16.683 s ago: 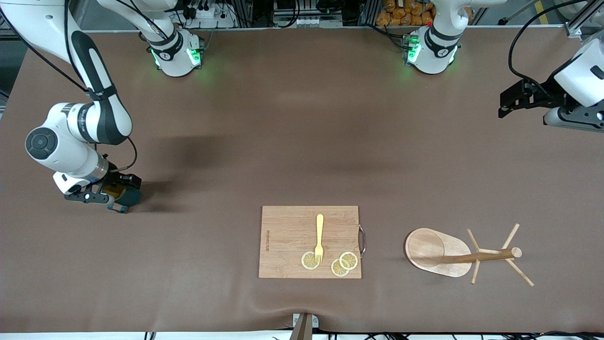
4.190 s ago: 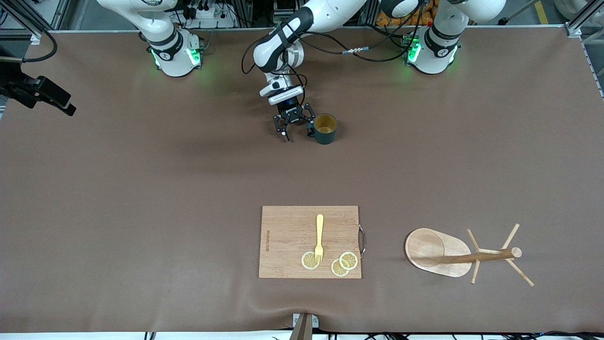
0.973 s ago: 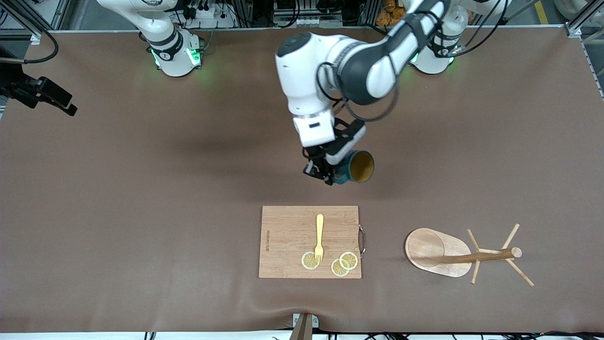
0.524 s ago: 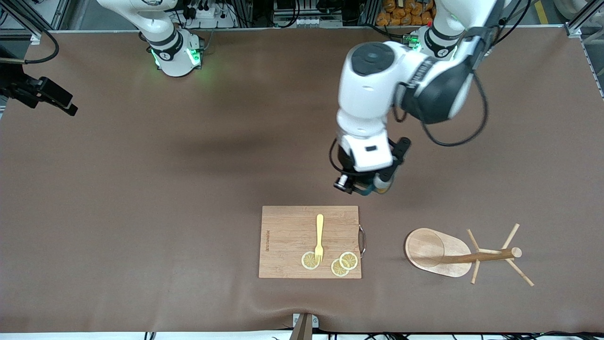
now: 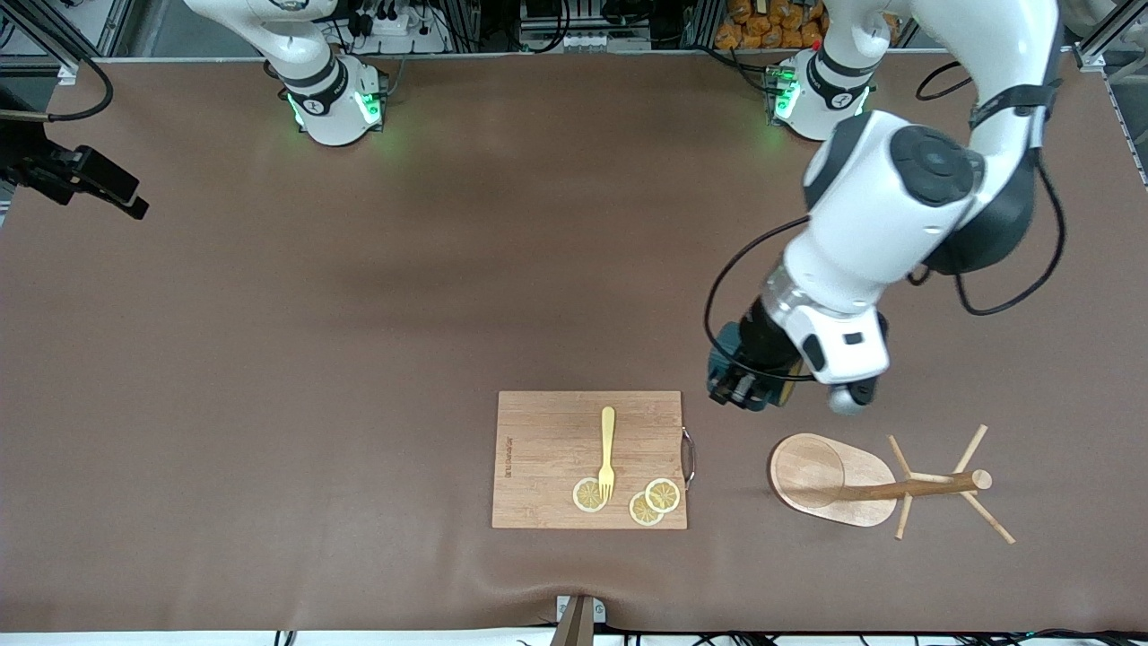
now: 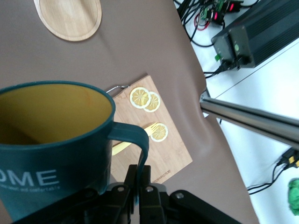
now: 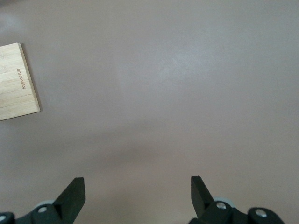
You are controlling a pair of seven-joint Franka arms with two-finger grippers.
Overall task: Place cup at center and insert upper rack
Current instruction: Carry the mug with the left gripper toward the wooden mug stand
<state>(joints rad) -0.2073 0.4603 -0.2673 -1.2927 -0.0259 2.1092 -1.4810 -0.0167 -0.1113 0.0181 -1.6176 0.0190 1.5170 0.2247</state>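
My left gripper (image 5: 749,386) is shut on the handle of the dark teal cup (image 5: 723,345) and holds it in the air. It is over bare table between the cutting board's handle corner and the mug tree's base. In the left wrist view the fingers (image 6: 150,184) pinch the thin handle, and the cup (image 6: 51,140) shows its yellowish inside. The wooden mug tree (image 5: 830,480) stands upright toward the left arm's end of the table, its pegs pointing outward. Its base also shows in the left wrist view (image 6: 70,18). My right gripper (image 7: 138,191) is open and empty.
A wooden cutting board (image 5: 547,449) with a yellow fork (image 5: 607,449) and three lemon slices (image 5: 662,494) lies near the table's front edge. My right gripper (image 5: 126,199) waits up over the right arm's end of the table. A board corner (image 7: 16,84) shows in the right wrist view.
My left arm has carried the cup from over the table's middle toward the left arm's end, close to the mug tree's base. The right arm has moved up.
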